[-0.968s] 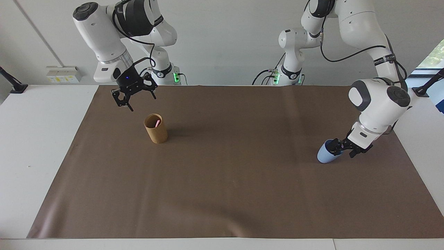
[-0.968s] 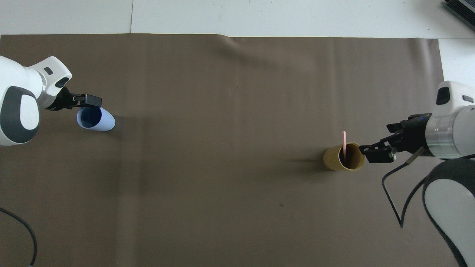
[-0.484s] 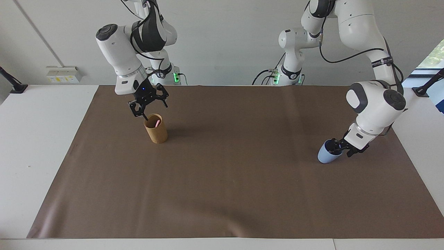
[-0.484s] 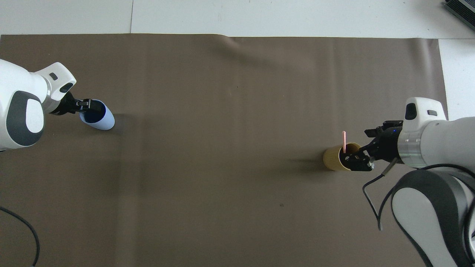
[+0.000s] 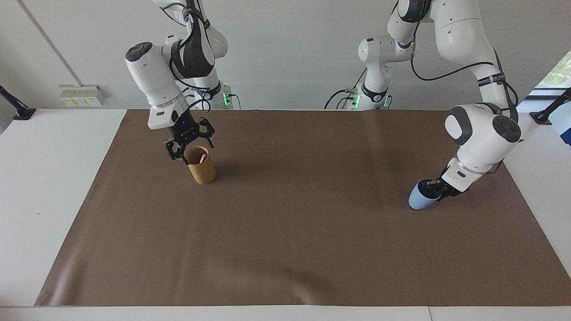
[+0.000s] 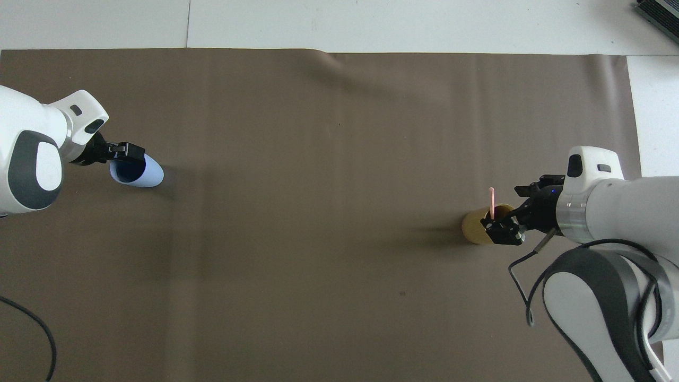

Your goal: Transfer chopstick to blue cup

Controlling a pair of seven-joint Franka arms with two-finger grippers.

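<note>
A pale-pink chopstick [image 5: 202,158] stands in a tan-brown cup [image 5: 201,171] toward the right arm's end of the table; its tip sticks out above the rim in the overhead view [image 6: 492,200]. My right gripper [image 5: 189,148] is open and low at that cup's rim on the side nearer the robots, apart from the chopstick. The pale-blue cup [image 5: 419,199] stands upright on the mat toward the left arm's end. My left gripper [image 5: 435,189] is closing at its rim, also seen in the overhead view [image 6: 127,153].
A brown mat [image 5: 303,232] covers most of the white table [image 5: 53,178]. The tan-brown cup [image 6: 476,229] and the blue cup [image 6: 143,174] are the only things on it.
My right gripper has come down from beside the tan-brown cup to its rim. My left gripper has come down a little at the blue cup.
</note>
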